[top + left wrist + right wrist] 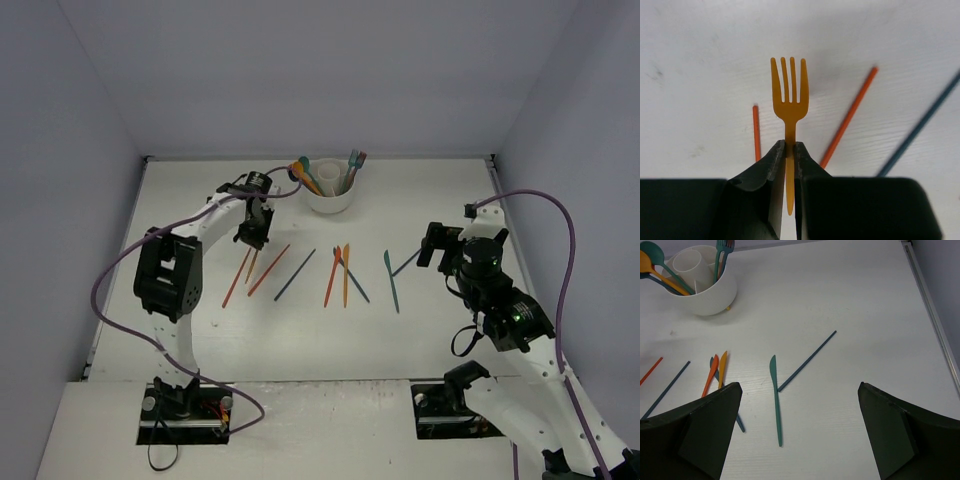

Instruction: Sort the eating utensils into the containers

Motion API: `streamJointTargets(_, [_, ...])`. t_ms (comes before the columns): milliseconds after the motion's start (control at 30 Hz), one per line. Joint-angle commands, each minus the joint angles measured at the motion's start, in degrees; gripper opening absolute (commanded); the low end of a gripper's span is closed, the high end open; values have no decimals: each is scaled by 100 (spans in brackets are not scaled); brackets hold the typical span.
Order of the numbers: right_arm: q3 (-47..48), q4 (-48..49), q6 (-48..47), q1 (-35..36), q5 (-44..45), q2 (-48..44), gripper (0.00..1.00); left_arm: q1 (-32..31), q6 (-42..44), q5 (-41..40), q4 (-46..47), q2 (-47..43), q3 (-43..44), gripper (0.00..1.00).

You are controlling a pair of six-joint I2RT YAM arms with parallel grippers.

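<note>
Orange fork (pixel 789 106), clamped in left gripper (pixel 788 146)

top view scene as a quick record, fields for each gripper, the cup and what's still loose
left gripper: shut on the orange fork, by its handle
right gripper: open, holding nothing
white cup: upright, holds a teal spoon, an orange spoon, a teal fork
loose on table: teal knife, dark blue utensil, orange pair, lying flat
</note>
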Motion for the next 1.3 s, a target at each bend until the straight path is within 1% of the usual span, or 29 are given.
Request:
streamJointTargets(0, [244, 247, -105, -30, 94, 108, 100, -247, -30, 0, 709, -1198, 753, 0])
streamJointTargets(67, [283, 247, -105, -38, 60, 119, 100, -368, -164, -1, 1209, -1382, 921, 0])
streamJointTargets(133, [313, 247, -96, -30, 12, 125, 100, -479, -261, -15, 1908, -1509, 972, 0])
streamJointTargets(233, [345, 247, -101, -30, -94, 157, 100, -670, -331, -65, 2824, -1524, 1057, 0])
streamJointTargets(300, [375, 247, -114, -30, -146, 174, 100, -766, -341, -107, 3496, -1417, 1159, 0])
streamJointTargets(500, [436, 255, -218, -30, -224, 260, 100, -1104, -91, -64, 4862, -680, 1748, 0])
streamJointTargets(600, [427, 256, -236, -30, -303, 287, 100, -1228, 0, 68, 5088, -199, 2245, 0])
streamJointTargets(733, [381, 255, -218, -30, -457, 285, 100, -1353, 120, 60, 5391, 299, 2670, 0])
streamJointTargets(867, [309, 247, -158, -38, -575, 226, 100, -1386, 132, 104, 5466, 723, 3044, 0])
streamJointTargets(1033, [234, 247, -136, -39, -703, 190, 100, -1404, 308, 38, 5457, 1203, 3335, 0])
streamJointTargets(1267, [183, 247, -251, -39, -684, 174, 100, -1404, 593, -43, 5440, 1595, 3388, 0])
